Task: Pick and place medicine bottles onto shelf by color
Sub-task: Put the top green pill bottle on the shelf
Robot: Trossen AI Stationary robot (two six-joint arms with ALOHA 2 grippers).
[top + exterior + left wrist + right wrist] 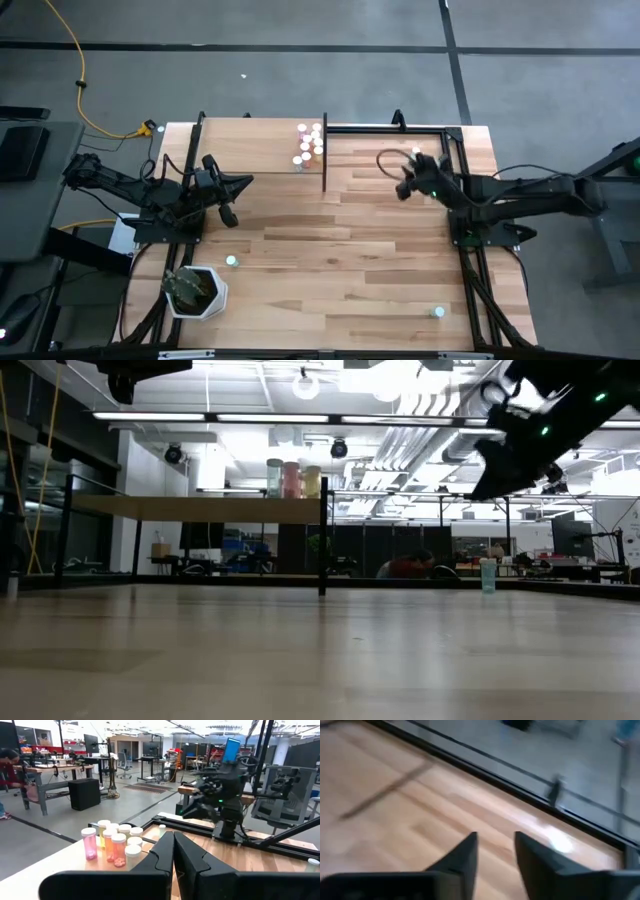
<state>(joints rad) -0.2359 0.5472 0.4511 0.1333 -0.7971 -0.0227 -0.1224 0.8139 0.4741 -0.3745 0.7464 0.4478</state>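
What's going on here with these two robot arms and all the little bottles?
The robot is sorting medicine bottles onto the shelf. A cluster of bottles already stands near the shelf's right end. Three pale bottles are left on the table, one near the plant pot, one near the front right corner and one at the back right by the right gripper. Neither arm holds anything: the left gripper is shut and empty just in front of the shelf, and the right gripper hovers open over the table's far right.
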